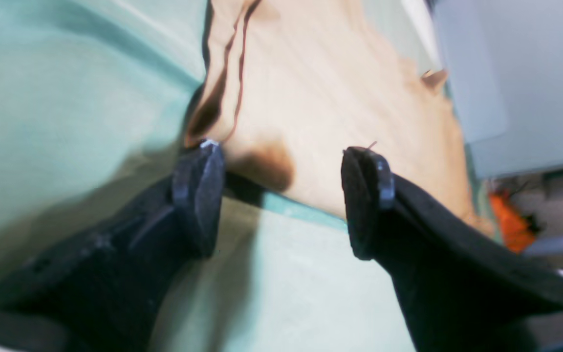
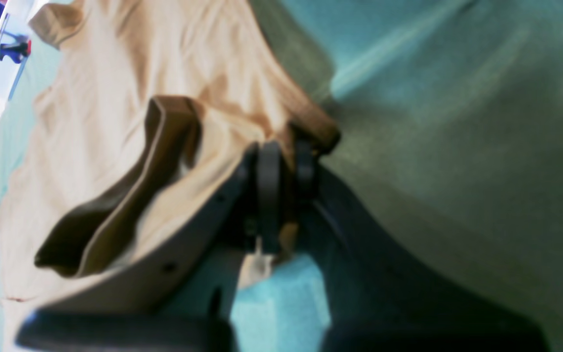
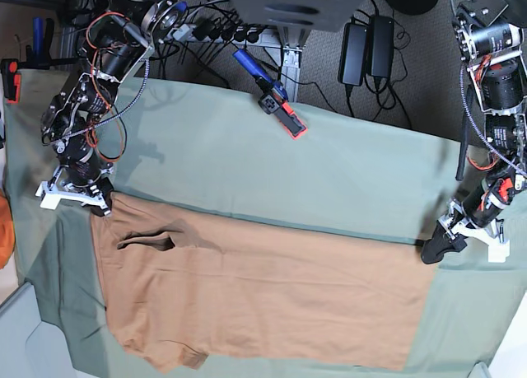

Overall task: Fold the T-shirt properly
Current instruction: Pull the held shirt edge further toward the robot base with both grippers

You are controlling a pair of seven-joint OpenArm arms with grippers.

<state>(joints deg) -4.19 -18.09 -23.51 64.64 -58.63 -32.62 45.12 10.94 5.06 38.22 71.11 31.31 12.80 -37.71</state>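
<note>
T-shirt point(image 3: 263, 300) lies lengthwise across the bench; right gripper point(image 2: 281, 171) pinches its shoulder corner, left gripper point(image 1: 281, 195) gapes wide just beside the hem corner.

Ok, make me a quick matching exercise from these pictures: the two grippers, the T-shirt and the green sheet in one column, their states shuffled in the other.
1. left gripper
2. right gripper
3. T-shirt
4. green sheet

A. spread flat under everything
B. pinching a shirt corner
C. lying spread out, tan
D. jaws wide apart at the shirt's edge

Pairs: 1-D, 2-B, 3-C, 4-A
</note>
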